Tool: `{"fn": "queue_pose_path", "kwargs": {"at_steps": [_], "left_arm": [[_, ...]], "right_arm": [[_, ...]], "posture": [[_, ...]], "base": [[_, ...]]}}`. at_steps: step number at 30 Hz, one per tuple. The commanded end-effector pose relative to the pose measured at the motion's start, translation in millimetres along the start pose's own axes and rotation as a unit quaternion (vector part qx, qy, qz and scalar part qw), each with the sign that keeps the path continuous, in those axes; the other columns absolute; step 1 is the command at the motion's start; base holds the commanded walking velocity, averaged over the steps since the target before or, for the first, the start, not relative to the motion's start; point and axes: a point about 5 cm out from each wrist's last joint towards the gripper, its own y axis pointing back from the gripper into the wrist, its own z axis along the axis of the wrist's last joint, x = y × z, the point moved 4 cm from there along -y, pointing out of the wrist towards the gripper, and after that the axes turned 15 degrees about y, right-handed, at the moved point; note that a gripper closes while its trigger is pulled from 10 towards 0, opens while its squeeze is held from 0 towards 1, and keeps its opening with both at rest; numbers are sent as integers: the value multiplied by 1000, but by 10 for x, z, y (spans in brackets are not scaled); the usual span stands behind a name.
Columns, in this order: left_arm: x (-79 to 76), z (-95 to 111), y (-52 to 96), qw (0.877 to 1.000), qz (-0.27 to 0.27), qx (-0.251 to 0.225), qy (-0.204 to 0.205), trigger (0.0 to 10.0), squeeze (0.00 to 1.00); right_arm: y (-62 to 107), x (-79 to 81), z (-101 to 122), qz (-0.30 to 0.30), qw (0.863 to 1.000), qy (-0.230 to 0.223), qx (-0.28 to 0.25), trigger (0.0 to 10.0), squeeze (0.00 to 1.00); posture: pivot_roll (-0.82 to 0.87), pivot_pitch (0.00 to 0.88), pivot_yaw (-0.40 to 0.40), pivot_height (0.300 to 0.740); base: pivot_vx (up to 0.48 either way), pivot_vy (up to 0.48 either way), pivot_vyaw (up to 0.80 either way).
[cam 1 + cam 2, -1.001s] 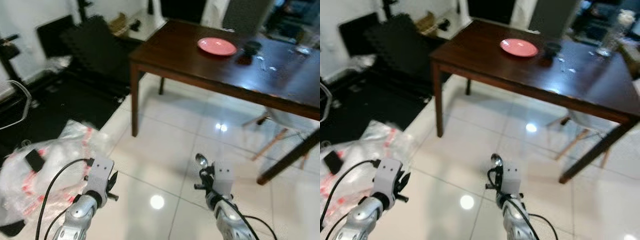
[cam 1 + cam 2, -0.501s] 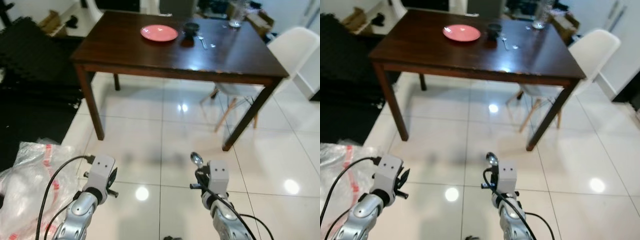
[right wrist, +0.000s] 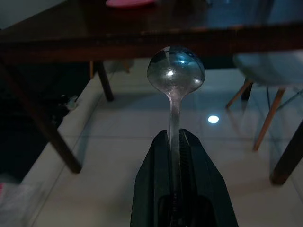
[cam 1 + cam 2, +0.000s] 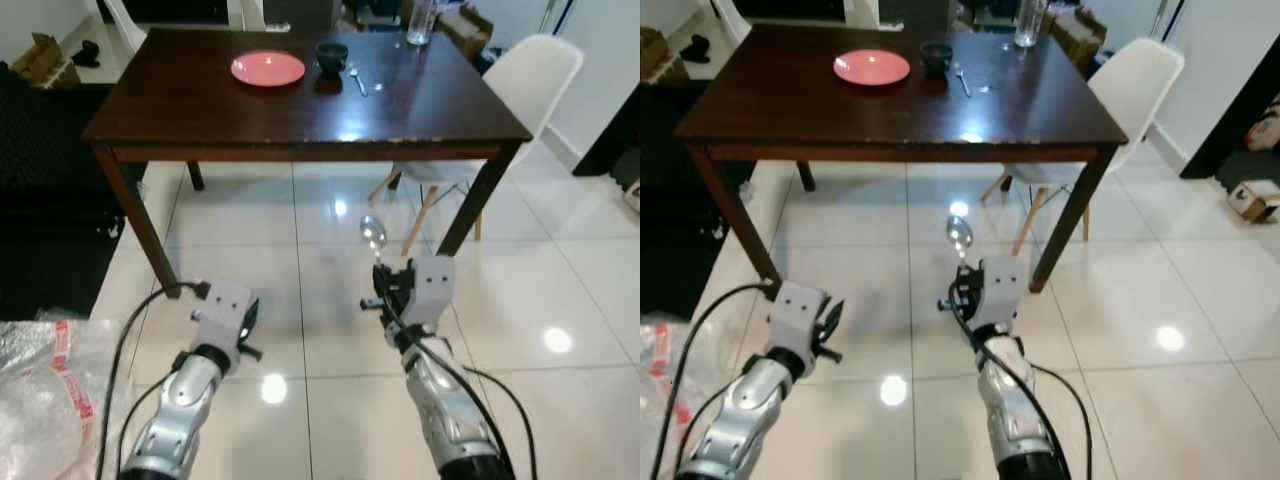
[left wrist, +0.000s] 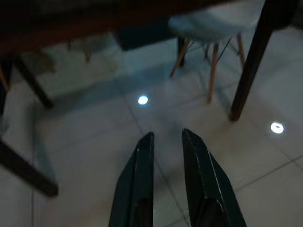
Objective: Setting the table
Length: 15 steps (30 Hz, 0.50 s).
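The right claw [image 3: 174, 137] pinches a spoon [image 3: 175, 75] by its thin handle, left claw [image 5: 166, 142] slightly parted and empty; walking toward the worktop [image 4: 180, 110] could jolt it loose.

Spoon [image 3: 174, 90] handle hidden inside right gripper [image 3: 174, 137].

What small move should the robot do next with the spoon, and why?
Probably step forward toward the table. The right gripper holds the spoon about level, jaws shut, above the floor, short of the plate and bowl.
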Motion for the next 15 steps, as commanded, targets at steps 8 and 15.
{"fn": "queue_pose_path", "kwargs": {"at_steps": [8,15], "left_arm": [[-9,1,24,1000,-2,2,-7,10000,0],[-30,2,25,1000,-4,3,-9,10000,0]], "right_arm": [[57,49,-39,4,1000,-5,16,10000,0],[75,49,-103,6,1000,-2,29,10000,0]], "posture": [[3,47,43,740],[4,45,43,740]], "base": [[461,0,0],[461,0,-686]]}}
